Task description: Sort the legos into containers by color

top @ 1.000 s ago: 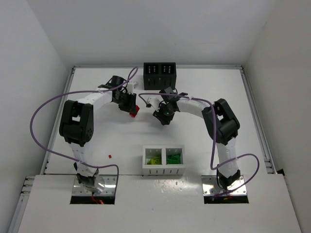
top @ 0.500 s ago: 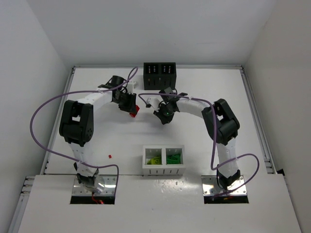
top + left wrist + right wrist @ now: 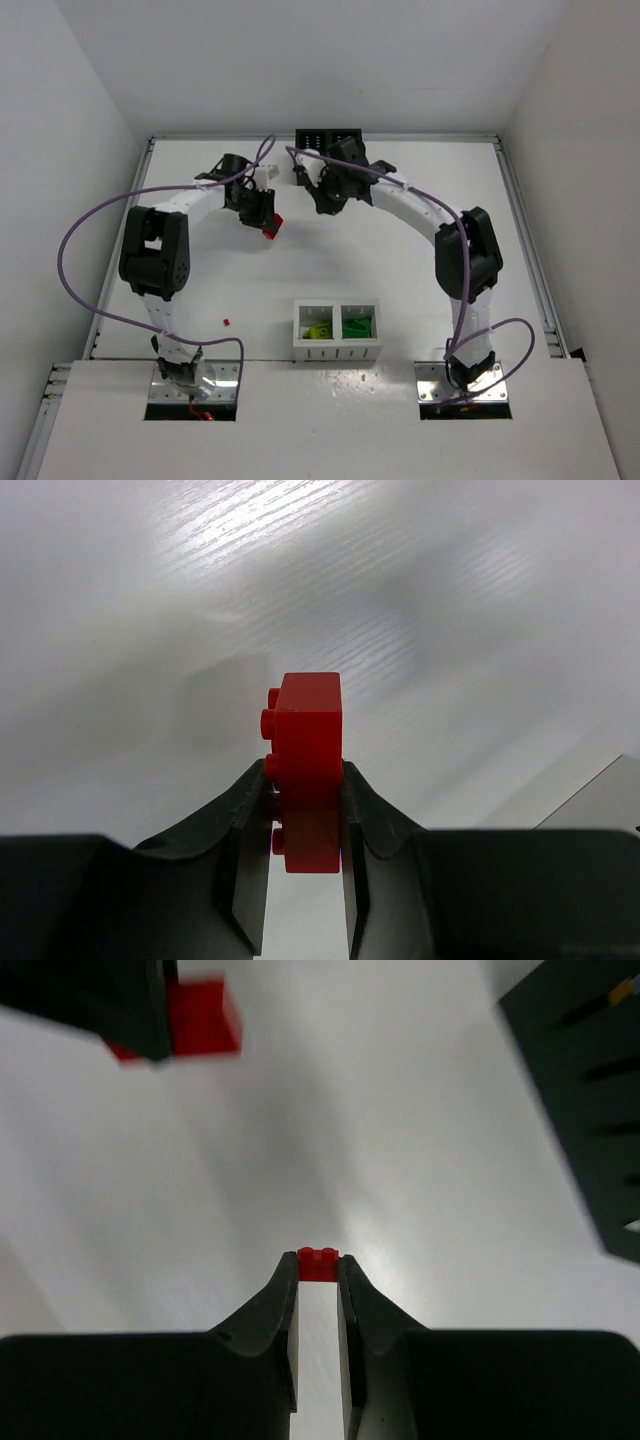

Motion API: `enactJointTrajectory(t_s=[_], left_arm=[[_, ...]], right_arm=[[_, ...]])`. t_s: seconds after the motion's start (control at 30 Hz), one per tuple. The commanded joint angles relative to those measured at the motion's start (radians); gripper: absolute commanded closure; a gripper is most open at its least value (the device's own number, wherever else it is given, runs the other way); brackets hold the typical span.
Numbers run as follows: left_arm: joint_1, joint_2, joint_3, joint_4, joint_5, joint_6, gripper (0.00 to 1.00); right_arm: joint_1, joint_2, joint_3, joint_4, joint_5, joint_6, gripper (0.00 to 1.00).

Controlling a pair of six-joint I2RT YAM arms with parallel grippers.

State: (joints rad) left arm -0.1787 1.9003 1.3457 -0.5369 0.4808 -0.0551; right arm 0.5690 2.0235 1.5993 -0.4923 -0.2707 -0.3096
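Progress looks well past halfway from my seat, judging by how little is loose. The white container (image 3: 337,351) sits at 6 o'clock on the counter (image 3: 400,255), near the arm bases. Its left compartment holds lime green legos (image 3: 318,329) and its right one holds dark green legos (image 3: 355,326), so I would call the greens sorted.

The black container (image 3: 312,137) stands at 12 o'clock against the far edge, partly behind the right arm. I cannot see into it in any view, so I cannot say what it already holds.

Reds are what I am working now. The left fingers (image 3: 250,798) are clamped on a large red brick (image 3: 308,720), gripping its studded face and the face opposite with the studs facing left in the wrist view. It hangs above bare counter at about 8 o'clock from the black box. The right fingers (image 3: 275,1298) are pinched shut on a small red brick (image 3: 318,1263), right at their tips, just off the front of the black box.

One tiny red piece (image 3: 227,322) lies alone on the counter at roughly 9 o'clock from the white box, well apart from both arms.

By my reckoning, what is left is two drops into the black box, then that stray piece. I see no orange-brown bricks loose anywhere.
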Motion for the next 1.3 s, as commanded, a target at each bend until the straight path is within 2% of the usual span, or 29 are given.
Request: enactJointTrajectory(t_s=[0.0, 0.27, 0.47, 0.6, 0.83, 0.97, 1.2, 1.27], left_arm=[[0.015, -0.052, 0.033, 0.006, 0.041, 0.017, 0.94], [0.035, -0.127, -0.026, 0.006, 0.030, 0.035, 0.94], [0.054, -0.182, -0.045, -0.003, 0.030, 0.063, 0.94], [0.073, -0.219, -0.065, -0.012, 0.030, 0.072, 0.94], [0.091, -0.277, -0.105, -0.021, 0.059, 0.101, 0.94], [0.091, -0.287, -0.117, -0.021, 0.090, 0.110, 0.94], [0.091, -0.297, -0.096, -0.012, 0.099, 0.101, 0.94], [0.091, -0.297, -0.082, -0.012, 0.099, 0.101, 0.94]], right_arm=[[-0.004, -0.059, 0.124, 0.092, 0.010, 0.118, 1.00], [-0.034, 0.047, 0.269, 0.334, 0.163, 0.317, 1.00], [-0.053, 0.268, 0.538, 0.365, 0.226, 0.369, 1.00], [-0.054, 0.372, 0.652, 0.376, 0.251, 0.391, 1.00], [-0.054, 0.415, 0.639, 0.487, 0.317, 0.402, 1.00], [-0.063, 0.439, 0.660, 0.488, 0.326, 0.402, 0.99], [-0.063, 0.419, 0.604, 0.498, 0.370, 0.392, 0.79], [-0.063, 0.419, 0.603, 0.498, 0.380, 0.392, 0.68]])
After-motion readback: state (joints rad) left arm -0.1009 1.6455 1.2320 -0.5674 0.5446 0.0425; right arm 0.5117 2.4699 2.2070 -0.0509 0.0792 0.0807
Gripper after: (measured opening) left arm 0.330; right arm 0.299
